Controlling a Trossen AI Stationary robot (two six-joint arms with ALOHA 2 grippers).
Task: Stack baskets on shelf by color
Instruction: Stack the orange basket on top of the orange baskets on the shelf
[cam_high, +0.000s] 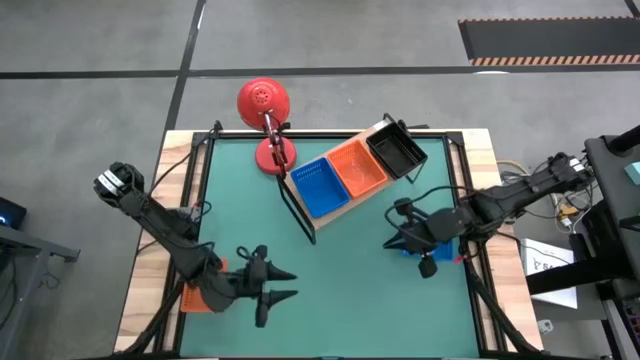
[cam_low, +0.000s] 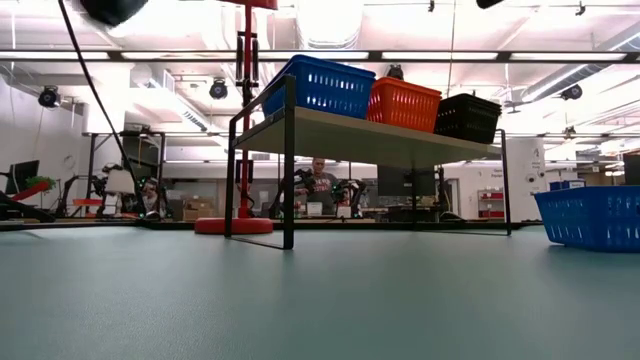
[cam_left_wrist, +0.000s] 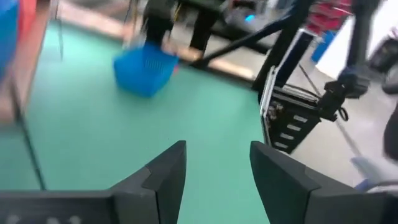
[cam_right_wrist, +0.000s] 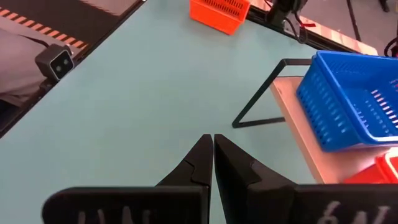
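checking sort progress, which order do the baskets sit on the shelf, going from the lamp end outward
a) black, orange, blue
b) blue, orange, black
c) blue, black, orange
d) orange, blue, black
b: in the high view the blue basket sits on the shelf nearest the red lamp, the orange basket is in the middle, and the black basket is at the far end.

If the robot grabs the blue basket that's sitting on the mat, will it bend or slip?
The blue basket looks like thin plastic mesh, so it is probably light and its walls may flex a little when pinched. Its holes likely give fingers some hold. Sitting flat on the green mat, it would probably slide rather than tip if pushed.
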